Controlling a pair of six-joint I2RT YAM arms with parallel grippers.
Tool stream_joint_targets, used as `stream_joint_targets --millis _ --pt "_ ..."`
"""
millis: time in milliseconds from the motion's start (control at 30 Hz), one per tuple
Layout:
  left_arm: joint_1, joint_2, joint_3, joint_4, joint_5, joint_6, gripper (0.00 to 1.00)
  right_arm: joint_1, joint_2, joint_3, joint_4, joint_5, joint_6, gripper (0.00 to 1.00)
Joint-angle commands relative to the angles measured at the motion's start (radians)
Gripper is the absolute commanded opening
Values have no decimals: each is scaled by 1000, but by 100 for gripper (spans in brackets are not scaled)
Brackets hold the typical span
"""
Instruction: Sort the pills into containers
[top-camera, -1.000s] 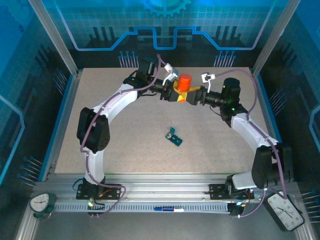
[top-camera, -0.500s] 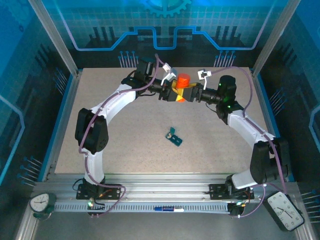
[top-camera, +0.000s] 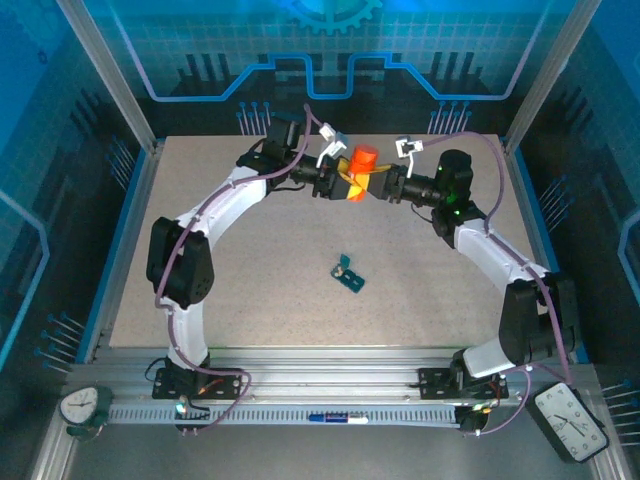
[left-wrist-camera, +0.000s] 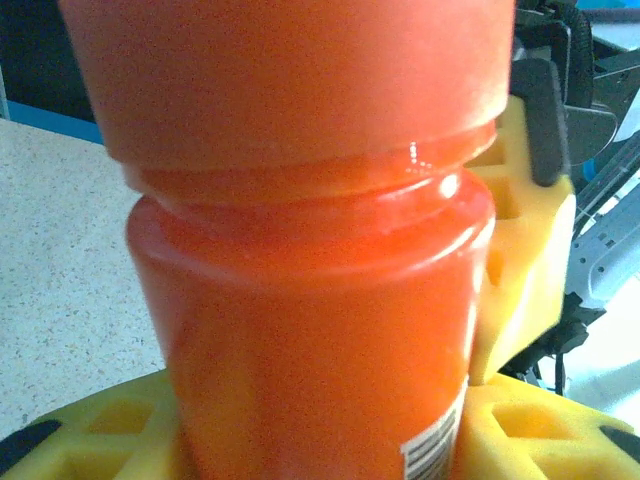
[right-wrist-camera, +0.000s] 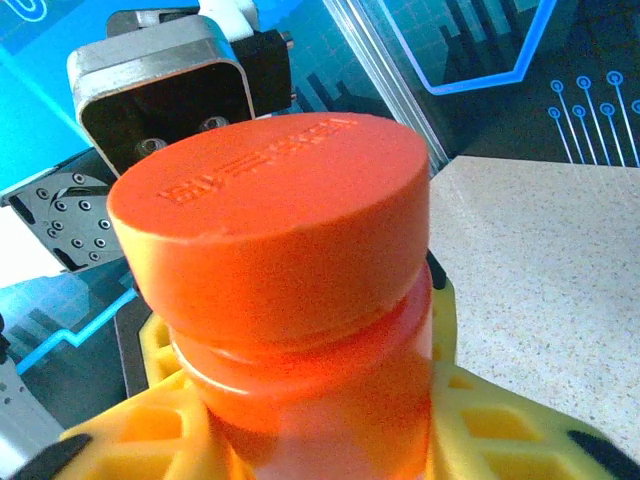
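Pill box overhead; orange bottle at wrists

At the upper centre of the top view, the left gripper and right gripper hemmed in the orange bottle from both sides, leaving no gap. The left arm and right arm arched down either side. Mid-frame lay the pill box, with bare table all around it.

Even bluish light, soft wrist close-ups
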Motion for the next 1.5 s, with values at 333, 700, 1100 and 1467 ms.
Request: stream_joint_targets --millis 333,700,1100,1467 --pt "-39 -52 -8 -2 57 78 0 9 -4 44 30 45 50 79" --pt "-42 -62 -23 25 40 70 0 26 44 37 102 9 94 40" --pt "-39 -100 -118 180 -10 -7 26 23 34 16 177 78 144 29" --pt "-23 -166 -267 413 -75 -99 99 19 30 34 170 84 166 26"
